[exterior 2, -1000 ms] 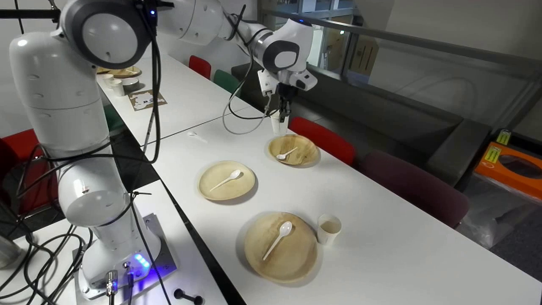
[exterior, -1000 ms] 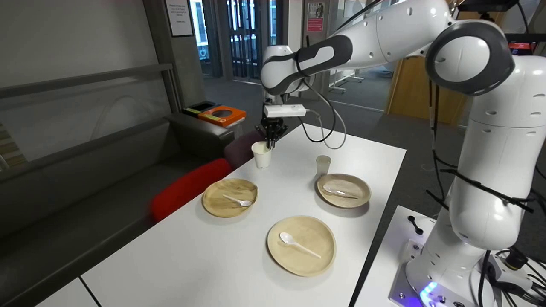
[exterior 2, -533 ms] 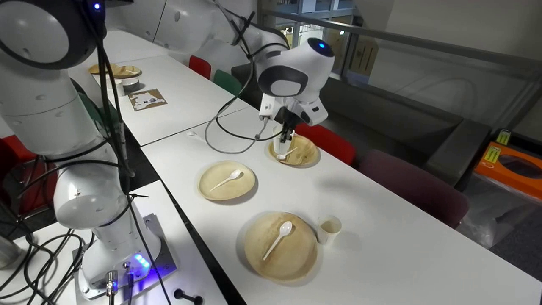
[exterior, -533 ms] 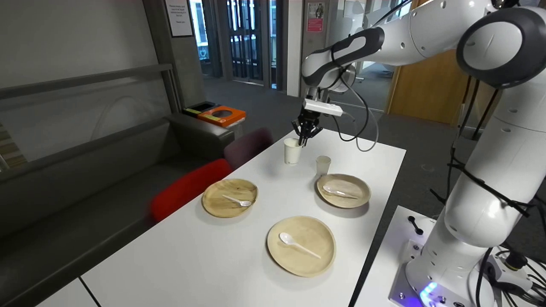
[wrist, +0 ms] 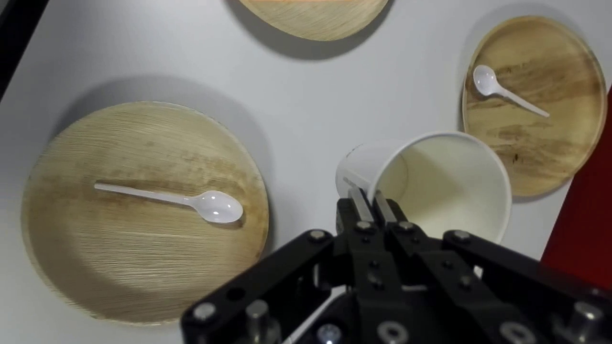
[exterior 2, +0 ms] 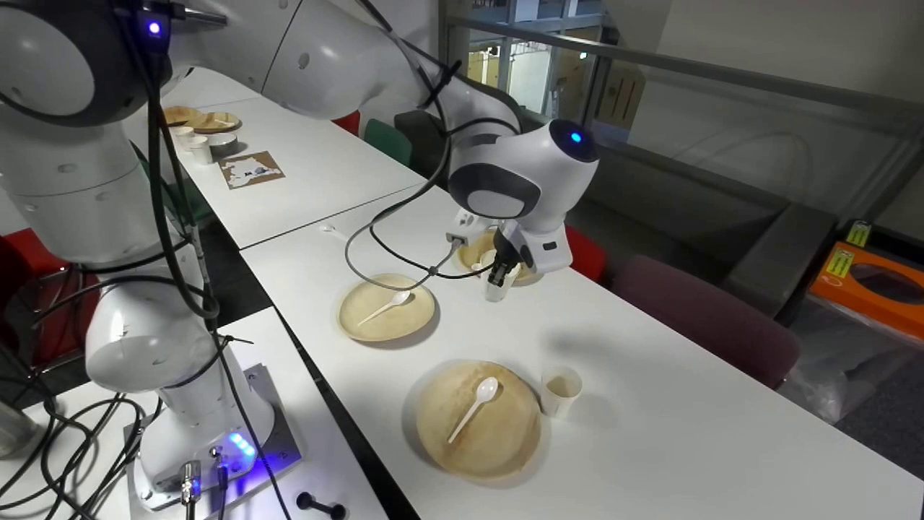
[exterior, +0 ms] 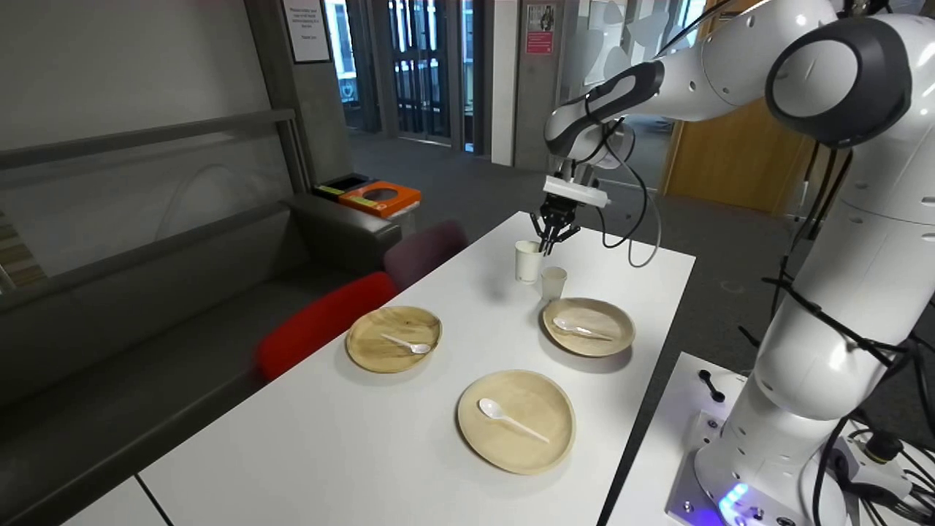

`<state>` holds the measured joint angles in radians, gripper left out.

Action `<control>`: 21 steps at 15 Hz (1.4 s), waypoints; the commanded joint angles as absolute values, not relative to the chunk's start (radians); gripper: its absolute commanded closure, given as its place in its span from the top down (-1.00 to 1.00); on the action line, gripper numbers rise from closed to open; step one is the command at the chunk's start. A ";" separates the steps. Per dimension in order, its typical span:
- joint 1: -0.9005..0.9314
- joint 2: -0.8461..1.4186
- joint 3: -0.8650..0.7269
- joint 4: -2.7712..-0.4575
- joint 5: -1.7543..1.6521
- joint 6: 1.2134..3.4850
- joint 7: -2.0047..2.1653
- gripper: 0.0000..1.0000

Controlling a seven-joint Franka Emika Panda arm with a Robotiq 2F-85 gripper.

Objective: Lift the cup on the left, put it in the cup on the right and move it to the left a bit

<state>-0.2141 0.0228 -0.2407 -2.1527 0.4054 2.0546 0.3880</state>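
1. Now pinching with the gripper (wrist: 369, 198), nearly fully closed, catching a white cup (wrist: 442, 188) by one thin side of the rim.
2. Holding that cup clear of the table (exterior: 467, 329), roughly upright in an exterior view, and showing off its pale inside to the wrist view.
3. Over to the second cup (exterior 2: 561, 393), standing upright on the table, apart from the held one in an exterior view.
4. Right next to that second cup, finding a round plate (exterior 2: 512, 437), bearing a white spoon (exterior 2: 486, 392); can't tell about actual contact between cup and plate.
5. Out to a second plate (exterior: 540, 402), topped with its own spoon (exterior: 493, 409), and, in an exterior view, to a loose spoon (exterior 2: 328, 228) lying directly on the table.
6. Then picking out a third plate (exterior: 394, 321), streaked brown, close by the red chair (exterior: 329, 318) and carrying yet another spoon (exterior: 420, 348).
7. Past the table edge, taking in a purple chair (exterior: 427, 256), then a long dark sofa (exterior: 182, 321).
8. Farther still, glimpsing an orange panel (exterior: 403, 196) with a round hole, and way back, a red-and-white poster (exterior: 540, 40), too small to read.
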 commanded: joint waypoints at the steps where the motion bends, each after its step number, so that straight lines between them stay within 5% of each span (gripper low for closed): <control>1: -0.242 0.025 -0.260 -2.151 0.447 2.070 0.457 -0.98; 21: -0.229 0.270 -0.305 -2.003 0.331 2.323 1.287 -0.98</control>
<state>-0.2445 0.2346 -0.3120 -2.0482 0.3702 2.3185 1.2044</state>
